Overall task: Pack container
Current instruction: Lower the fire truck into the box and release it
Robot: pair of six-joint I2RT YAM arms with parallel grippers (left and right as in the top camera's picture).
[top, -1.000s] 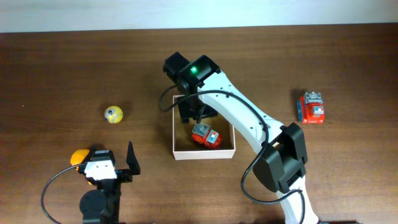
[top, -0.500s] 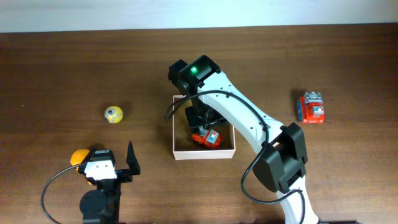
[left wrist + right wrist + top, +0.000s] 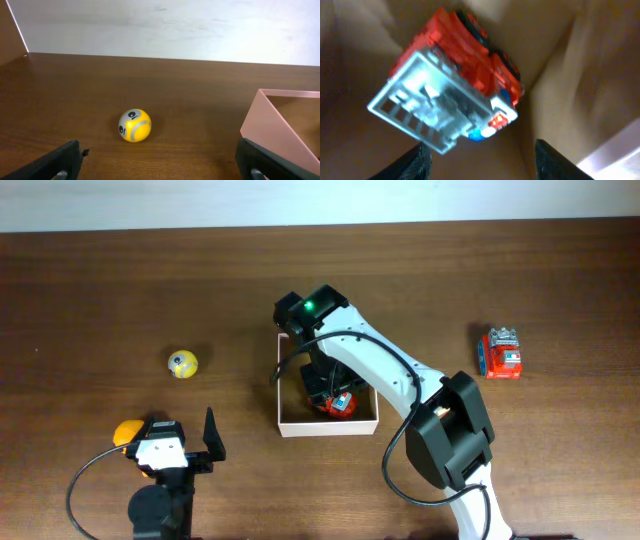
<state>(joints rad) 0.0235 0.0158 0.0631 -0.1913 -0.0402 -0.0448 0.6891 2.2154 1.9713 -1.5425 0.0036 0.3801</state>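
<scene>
The container [image 3: 281,402] is a square white-walled box with a tan inside, at mid-table. A red toy truck [image 3: 338,405] with a grey ladder rack lies in its front right part. My right gripper [image 3: 322,385] reaches down into the container, open, just behind the truck. In the right wrist view the truck [image 3: 455,95] lies tilted just beyond my spread fingertips [image 3: 411,162], against the tan wall [image 3: 565,70]. A second red truck [image 3: 501,353] stands on the table at the right. My left gripper [image 3: 178,435] is open and empty at the front left.
A yellow ball [image 3: 182,364] lies left of the container, and shows ahead in the left wrist view [image 3: 134,125], with the container's corner [image 3: 272,117] at the right. An orange round object [image 3: 126,432] lies beside the left gripper.
My right gripper has moved forward and down inside the container, toward the truck lying there. The truck has shifted slightly toward the front right. The left arm has not moved.
</scene>
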